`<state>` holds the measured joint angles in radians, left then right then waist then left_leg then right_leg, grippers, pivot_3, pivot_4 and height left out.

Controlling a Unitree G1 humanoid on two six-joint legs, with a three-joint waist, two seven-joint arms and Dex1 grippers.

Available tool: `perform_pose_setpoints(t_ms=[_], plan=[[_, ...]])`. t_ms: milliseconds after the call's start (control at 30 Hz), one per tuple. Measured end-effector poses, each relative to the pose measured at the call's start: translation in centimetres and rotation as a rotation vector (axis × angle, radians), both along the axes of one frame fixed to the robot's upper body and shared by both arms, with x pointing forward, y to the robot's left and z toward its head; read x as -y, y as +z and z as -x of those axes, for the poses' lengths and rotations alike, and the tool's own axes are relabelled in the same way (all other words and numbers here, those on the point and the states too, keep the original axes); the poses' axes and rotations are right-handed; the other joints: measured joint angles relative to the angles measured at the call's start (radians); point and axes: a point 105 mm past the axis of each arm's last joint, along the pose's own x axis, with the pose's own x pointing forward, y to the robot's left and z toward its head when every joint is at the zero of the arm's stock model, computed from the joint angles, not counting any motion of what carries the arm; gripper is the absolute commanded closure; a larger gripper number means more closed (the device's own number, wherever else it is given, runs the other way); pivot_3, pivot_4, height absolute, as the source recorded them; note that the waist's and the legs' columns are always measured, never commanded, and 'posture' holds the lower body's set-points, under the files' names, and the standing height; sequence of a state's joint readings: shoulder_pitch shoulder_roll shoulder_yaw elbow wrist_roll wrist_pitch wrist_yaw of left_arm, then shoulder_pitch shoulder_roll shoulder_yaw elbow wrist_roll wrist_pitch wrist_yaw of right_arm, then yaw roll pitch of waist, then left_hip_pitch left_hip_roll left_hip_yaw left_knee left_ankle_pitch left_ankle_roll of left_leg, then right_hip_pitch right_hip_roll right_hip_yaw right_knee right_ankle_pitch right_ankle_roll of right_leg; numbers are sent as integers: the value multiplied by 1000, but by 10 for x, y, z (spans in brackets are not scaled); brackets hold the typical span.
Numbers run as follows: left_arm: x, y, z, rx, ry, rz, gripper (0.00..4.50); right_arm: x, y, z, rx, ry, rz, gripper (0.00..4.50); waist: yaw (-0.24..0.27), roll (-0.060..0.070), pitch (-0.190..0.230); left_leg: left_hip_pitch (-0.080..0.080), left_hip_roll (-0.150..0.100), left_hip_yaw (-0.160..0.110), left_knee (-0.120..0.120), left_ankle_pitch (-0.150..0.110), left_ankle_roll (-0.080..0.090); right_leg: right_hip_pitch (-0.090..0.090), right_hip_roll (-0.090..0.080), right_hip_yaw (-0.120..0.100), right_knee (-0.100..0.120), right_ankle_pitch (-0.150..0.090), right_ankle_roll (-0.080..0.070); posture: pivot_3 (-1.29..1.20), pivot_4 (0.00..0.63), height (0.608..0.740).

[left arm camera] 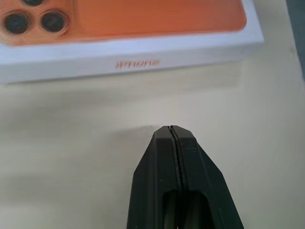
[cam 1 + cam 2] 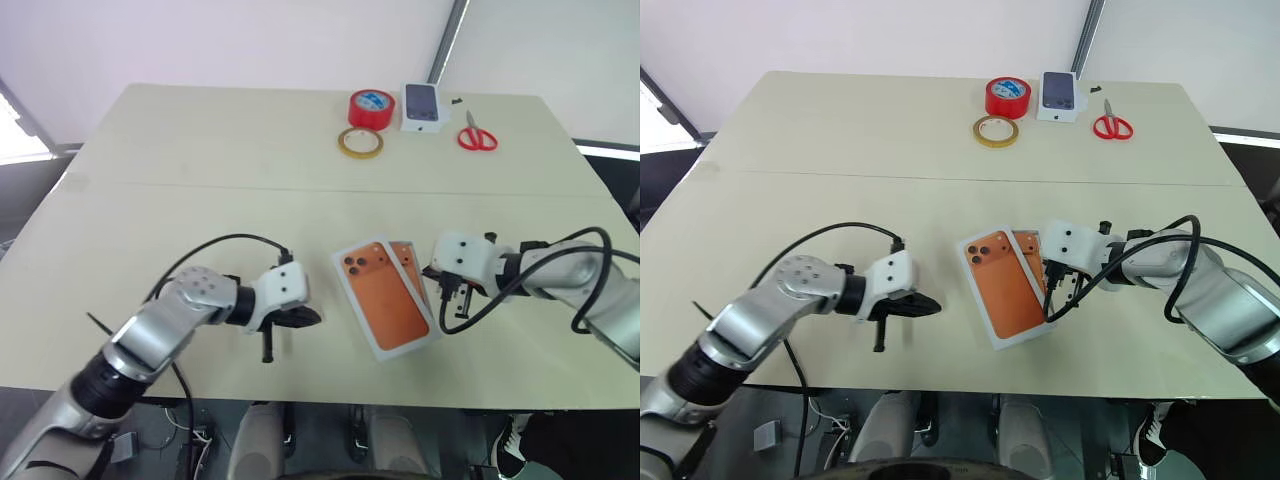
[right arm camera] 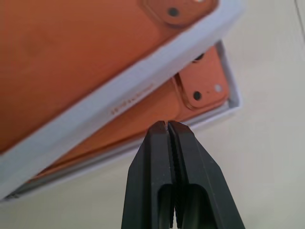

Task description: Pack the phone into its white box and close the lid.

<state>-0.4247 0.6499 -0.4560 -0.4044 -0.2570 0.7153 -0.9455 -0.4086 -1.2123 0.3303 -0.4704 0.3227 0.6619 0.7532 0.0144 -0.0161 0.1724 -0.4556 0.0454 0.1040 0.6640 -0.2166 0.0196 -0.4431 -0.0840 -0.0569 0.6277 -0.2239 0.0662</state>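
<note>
The orange phone (image 3: 202, 90) lies in the shallow white box (image 3: 233, 102) near the table's front edge, right of centre. A white lid (image 2: 385, 300) printed with an orange phone picture rests crooked over it, covering most of the box and leaving the phone's camera corner (image 2: 408, 258) showing. My right gripper (image 2: 436, 285) is shut and empty, its tips just off the box's right side. My left gripper (image 2: 305, 317) is also shut and empty, a short way left of the lid. From the left wrist, the left gripper (image 1: 171, 130) points at the lid's lettered side (image 1: 138, 57).
At the far edge stand a red tape roll (image 2: 371, 108), a yellowish tape ring (image 2: 360, 142), a small white box with a dark phone picture (image 2: 422, 106) and red scissors (image 2: 477, 135). The table's front edge runs close below both grippers.
</note>
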Motion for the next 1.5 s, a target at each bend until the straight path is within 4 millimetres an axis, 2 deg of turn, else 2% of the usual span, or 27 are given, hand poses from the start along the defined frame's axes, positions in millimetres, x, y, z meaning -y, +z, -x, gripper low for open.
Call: perform_pose_setpoints(t_ms=[167,400,567,933,1233,1500], plan=[[22,1,-13,38,52,33,4500,2,-4,2,-24,-2,14,4421,-1,0,0,0,1,0,0,0,0,0,1,0,1,0,0,0,150,740],[26,-6,-27,39,136,46,4500,1,-1,0,-18,-24,3,4421,-2,0,0,1,1,0,0,0,0,0,2,0,2,0,0,0,150,740],[35,11,-42,68,213,149,4500,-2,3,3,-17,-16,1,4421,-1,0,0,1,1,-1,1,0,0,0,2,0,1,0,0,0,150,740],[43,21,-53,71,273,224,4500,-1,-2,3,-31,-49,-3,4421,0,0,0,1,1,-1,1,0,0,0,2,0,2,0,1,0,150,740],[54,20,-62,52,317,257,4500,3,-5,2,-32,-84,3,4421,-1,0,0,1,1,-1,1,0,0,1,2,0,2,0,1,0,150,740],[56,20,-60,51,304,252,4500,7,-4,1,-26,-101,4,4421,-1,0,0,1,1,-1,1,0,0,1,2,0,2,0,1,0,150,740]])
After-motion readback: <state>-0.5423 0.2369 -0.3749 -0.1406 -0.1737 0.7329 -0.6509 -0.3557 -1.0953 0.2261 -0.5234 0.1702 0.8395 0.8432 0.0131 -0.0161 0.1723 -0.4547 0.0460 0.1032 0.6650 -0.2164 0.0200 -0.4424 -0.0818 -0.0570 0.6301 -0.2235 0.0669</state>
